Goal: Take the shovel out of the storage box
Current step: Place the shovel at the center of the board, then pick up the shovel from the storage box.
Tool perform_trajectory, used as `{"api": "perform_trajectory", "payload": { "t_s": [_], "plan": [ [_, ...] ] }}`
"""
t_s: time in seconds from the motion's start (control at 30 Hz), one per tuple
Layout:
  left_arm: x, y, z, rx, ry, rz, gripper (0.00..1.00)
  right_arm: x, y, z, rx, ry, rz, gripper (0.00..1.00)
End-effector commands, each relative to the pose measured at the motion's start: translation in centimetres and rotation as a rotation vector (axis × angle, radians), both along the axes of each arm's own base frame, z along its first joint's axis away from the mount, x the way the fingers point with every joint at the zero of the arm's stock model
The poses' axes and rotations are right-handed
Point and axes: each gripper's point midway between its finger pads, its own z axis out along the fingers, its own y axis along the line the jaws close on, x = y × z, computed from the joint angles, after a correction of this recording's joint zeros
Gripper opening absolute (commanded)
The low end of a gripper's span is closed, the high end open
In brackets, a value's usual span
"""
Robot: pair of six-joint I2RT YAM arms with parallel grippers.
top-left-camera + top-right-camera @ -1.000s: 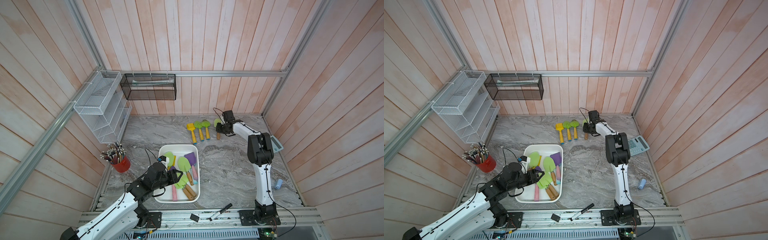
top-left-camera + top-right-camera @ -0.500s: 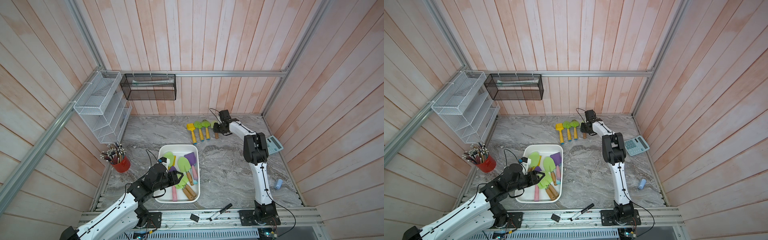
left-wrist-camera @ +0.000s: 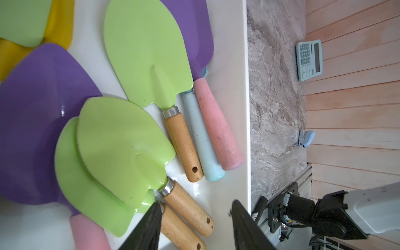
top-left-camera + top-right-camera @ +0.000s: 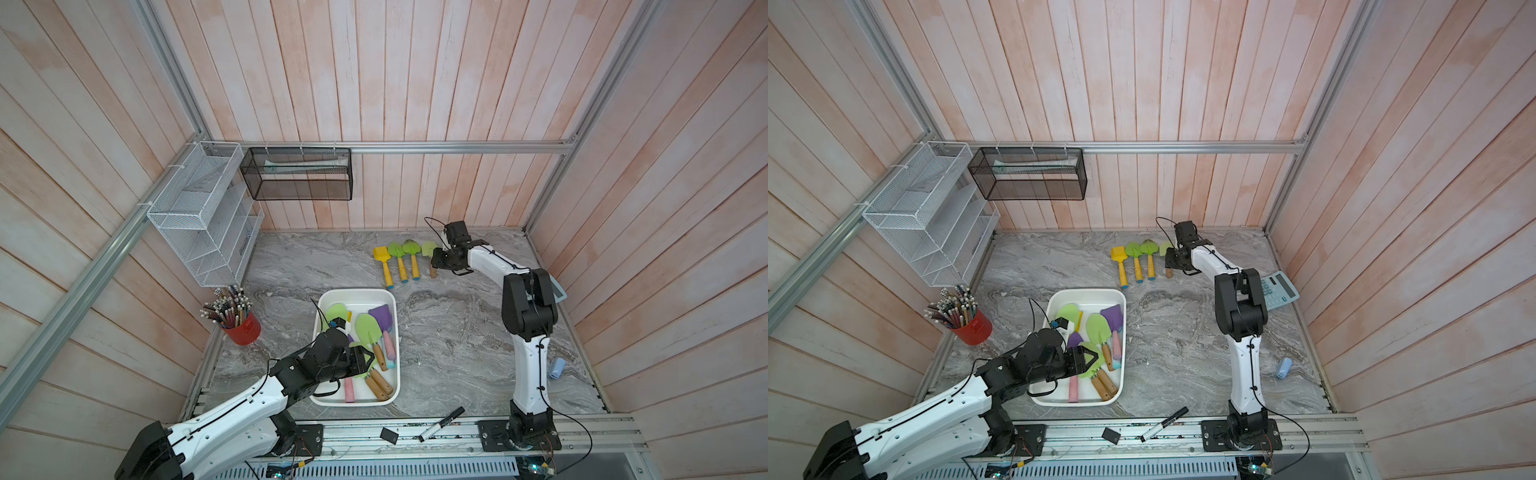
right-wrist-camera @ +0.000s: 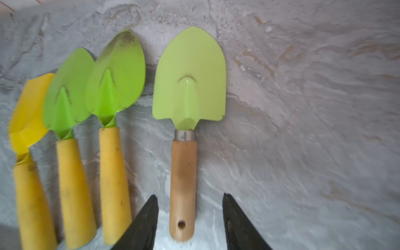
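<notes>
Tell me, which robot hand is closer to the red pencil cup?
Left. The left gripper hangs over the storage box, near the red cup; the right gripper is far away, over the row of shovels.

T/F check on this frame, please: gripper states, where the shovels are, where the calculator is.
1. A row of four shovels lies on the marble table, outside the storage box. True.
2. The right gripper is shut on the wooden-handled shovel. False: its jaws stand open, one on each side of the handle, with a gap on both sides.
3. The left gripper is over the storage box with its jaws open. True.
4. The storage box is empty. False: several shovels lie in it, with green and purple blades among them.
5. The calculator lies inside the storage box. False: it lies on the marble table, near the side wall.
</notes>
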Motion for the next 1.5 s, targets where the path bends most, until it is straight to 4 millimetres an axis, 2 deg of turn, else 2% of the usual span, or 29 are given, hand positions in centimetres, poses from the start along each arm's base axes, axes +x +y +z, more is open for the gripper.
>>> {"api": "perform_trajectory", "payload": {
  "t_s": [0.0, 0.03, 0.13, 0.23, 0.27, 0.43, 0.8, 1.1, 1.47],
  "plan": [
    [0.9, -1.0, 1.0, 0.029, -0.032, 0.029, 0.55, -1.2, -0.6, 5.2, 0.002, -0.138, -0.04, 0.52],
    [0.9, -1.4, 0.9, 0.044, -0.028, 0.022, 0.55, -2.2, -0.6, 6.5, 0.007, -0.172, -0.045, 0.52],
    [0.6, -2.5, 0.3, 0.067, -0.001, 0.009, 0.55, -4.9, 0.7, 8.1, 0.038, -0.214, -0.017, 0.52],
    [0.5, -3.1, -0.2, 0.072, 0.027, 0.03, 0.54, -7.4, 2.3, 8.4, 0.052, -0.214, 0.034, 0.53],
    [-0.4, -3.7, -0.5, 0.076, 0.038, 0.008, 0.54, -8.2, 2.8, 8.5, 0.062, -0.216, 0.051, 0.53],
    [-1.8, -4.0, -1.0, 0.143, 0.103, 0.051, 0.53, -10.9, 3.2, 8.4, 0.101, -0.21, 0.081, 0.54],
    [-3.8, -3.9, -3.1, 0.21, 0.214, 0.114, 0.53, -12.8, 3.4, 7.7, 0.147, -0.199, 0.113, 0.55],
    [-3.7, -4.4, -4.7, 0.242, 0.23, 0.111, 0.53, -13.5, 3.5, 7.2, 0.175, -0.194, 0.125, 0.55],
    [-4.0, -4.0, -6.8, 0.309, 0.254, 0.095, 0.51, -14.3, 3.2, 7.2, 0.181, -0.2, 0.124, 0.55]
  ]
}}
